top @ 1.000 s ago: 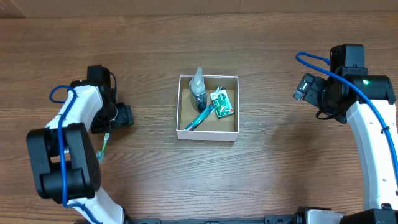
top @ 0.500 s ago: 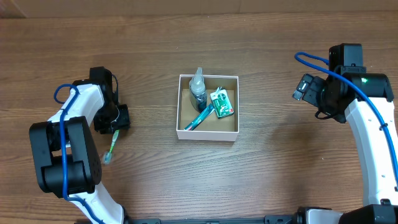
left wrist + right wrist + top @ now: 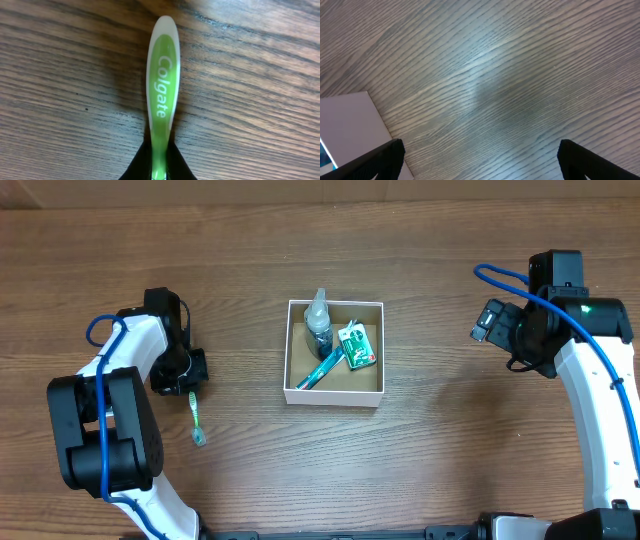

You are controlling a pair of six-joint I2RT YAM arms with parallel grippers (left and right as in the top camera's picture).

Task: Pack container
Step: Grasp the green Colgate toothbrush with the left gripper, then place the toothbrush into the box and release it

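The container (image 3: 334,396) is a shallow white box with a brown floor, at the table's middle. Inside it are a small pump bottle (image 3: 318,320), a green packet (image 3: 357,345) and a blue toothbrush (image 3: 319,371). Left of it, my left gripper (image 3: 189,387) is shut on the middle of a green and white toothbrush (image 3: 196,420), which lies low over the wood. The left wrist view shows its handle (image 3: 162,95) marked Colgate, pinched between my left gripper's (image 3: 160,167) black fingers. My right gripper (image 3: 483,320) hangs open right of the box, nothing between its fingers (image 3: 384,156).
Bare wood surrounds the box on all sides. A white corner of the container (image 3: 347,125) shows at the left edge of the right wrist view. The right arm's blue cable (image 3: 500,275) loops above its gripper.
My left gripper has shut on the green toothbrush. The brush's lower end has swung to the right, from down-left of the gripper to down-right. The right arm has stayed still.
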